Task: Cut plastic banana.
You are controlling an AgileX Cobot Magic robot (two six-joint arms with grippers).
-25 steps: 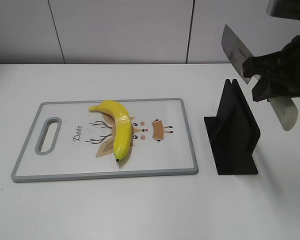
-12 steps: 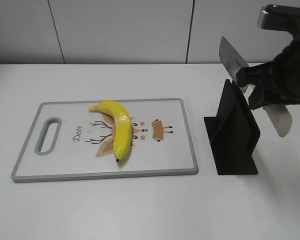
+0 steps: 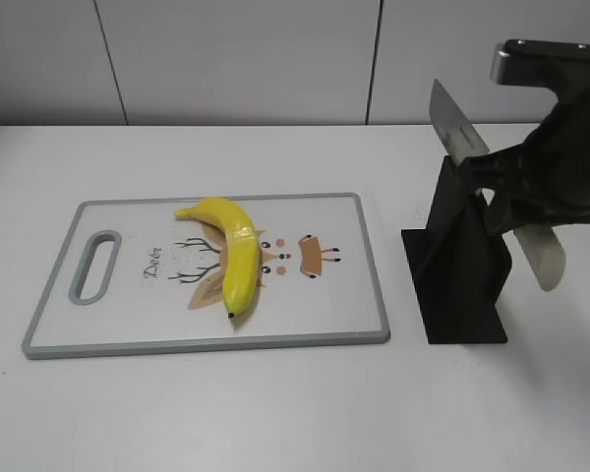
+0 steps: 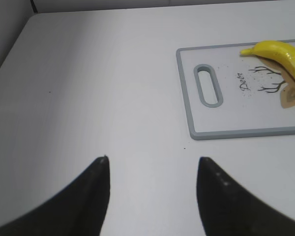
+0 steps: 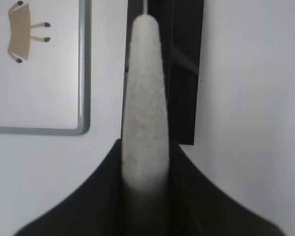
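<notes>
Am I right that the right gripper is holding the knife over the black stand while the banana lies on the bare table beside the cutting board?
Not quite: the banana lies on the cutting board, as the exterior view shows. The right gripper does hold the knife over the black stand.

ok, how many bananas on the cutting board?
1. The plastic banana lies whole on the cutting board, near the middle across the deer print, black tip toward the near edge. Nothing on the board could hide another.
</notes>
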